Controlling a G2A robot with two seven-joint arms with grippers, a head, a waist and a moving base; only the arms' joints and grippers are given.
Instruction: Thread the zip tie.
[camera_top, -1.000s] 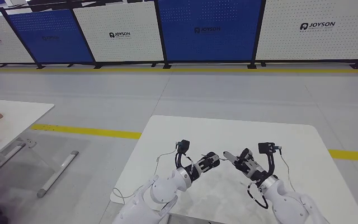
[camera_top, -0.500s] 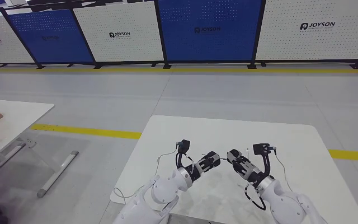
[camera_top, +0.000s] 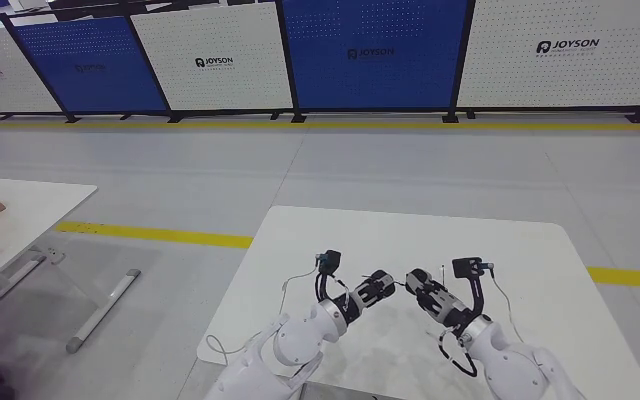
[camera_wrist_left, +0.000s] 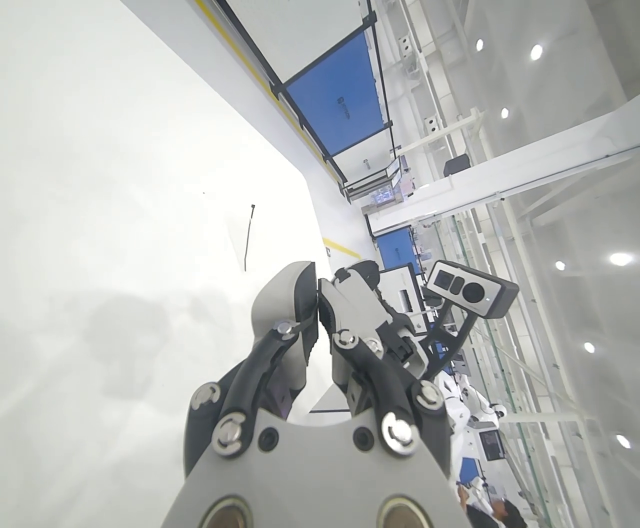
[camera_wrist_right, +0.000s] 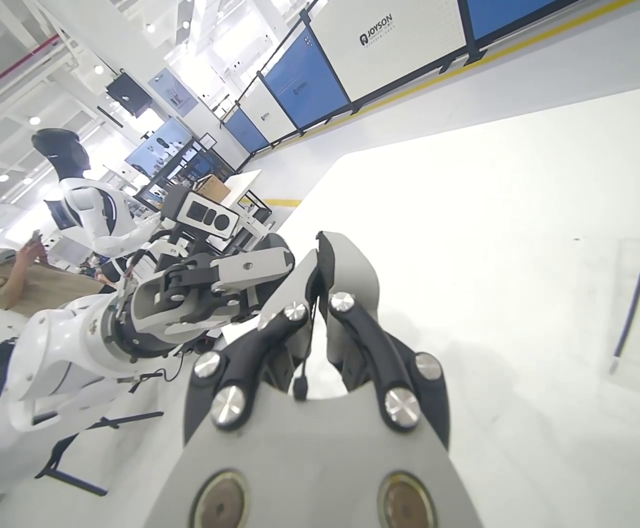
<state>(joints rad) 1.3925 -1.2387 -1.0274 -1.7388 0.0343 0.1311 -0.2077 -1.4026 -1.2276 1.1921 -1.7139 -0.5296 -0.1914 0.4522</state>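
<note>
At the near middle of a white table (camera_top: 400, 235), the robot's two grippers meet tip to tip, the left gripper (camera_top: 384, 283) reaching in from the left and the right gripper (camera_top: 413, 281) from the right. The right gripper's fingers (camera_wrist_right: 350, 270) are clenched on a thin black zip tie (camera_wrist_right: 306, 345). Its strap runs down the seam between the two pads and out toward the palm, where the small square head hangs free between the finger links. The left gripper's own fingers are pressed together as well, pad against pad, with their tips just beside one finger of the right gripper. A fine dark strand crosses one of the left pads, but whether the strap's tail is caught there cannot be told. A second black tie (camera_wrist_left: 248, 235) lies loose on the table, a little beyond the meeting fingertips, toward the far right.
</note>
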